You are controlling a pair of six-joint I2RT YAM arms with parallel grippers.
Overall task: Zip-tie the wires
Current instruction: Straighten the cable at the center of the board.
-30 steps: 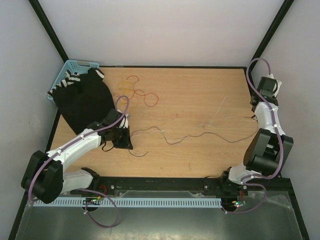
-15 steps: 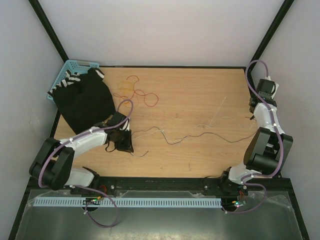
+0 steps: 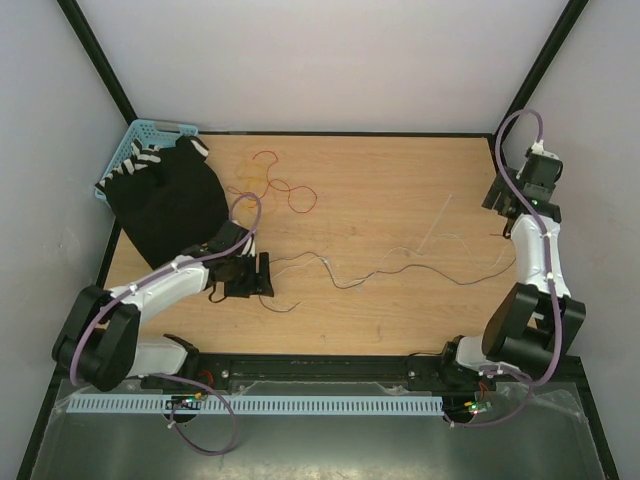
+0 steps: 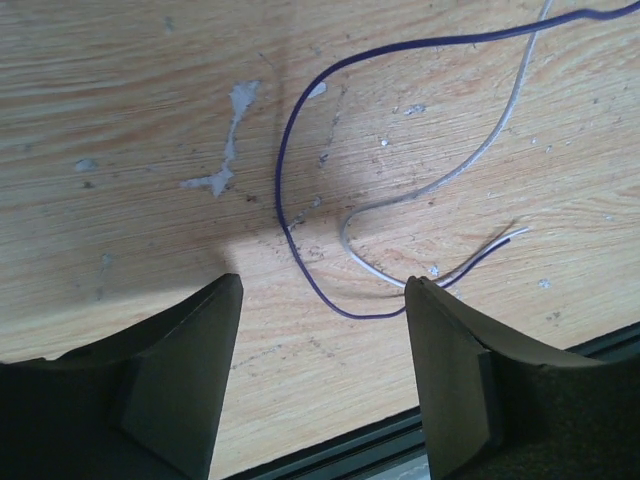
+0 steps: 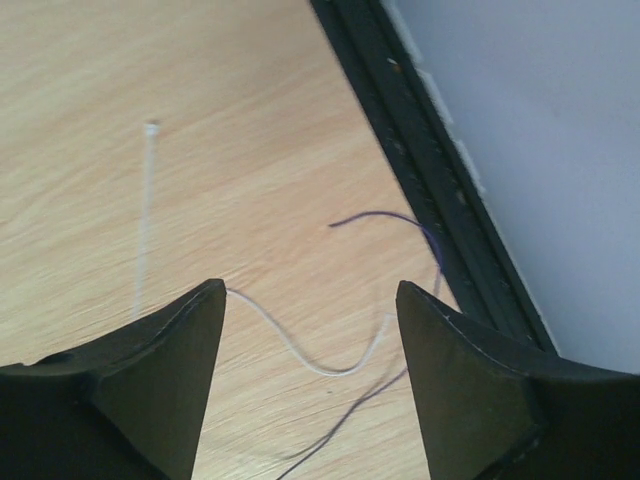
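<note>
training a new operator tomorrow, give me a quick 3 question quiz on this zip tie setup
1. True or false: the left claw, above the purple wire, is shut.
2. What lies ahead of the right claw? A scissors, B zip tie, C cup.
3. Fill in: the cloth lying partly over the basket is ___.
Key: 1 false, it is open; 2 B; 3 black.

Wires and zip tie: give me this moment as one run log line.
left gripper: open, over purple wire and white wire ends | right gripper: open, empty | zip tie: loose on table | wires: not tied
</note>
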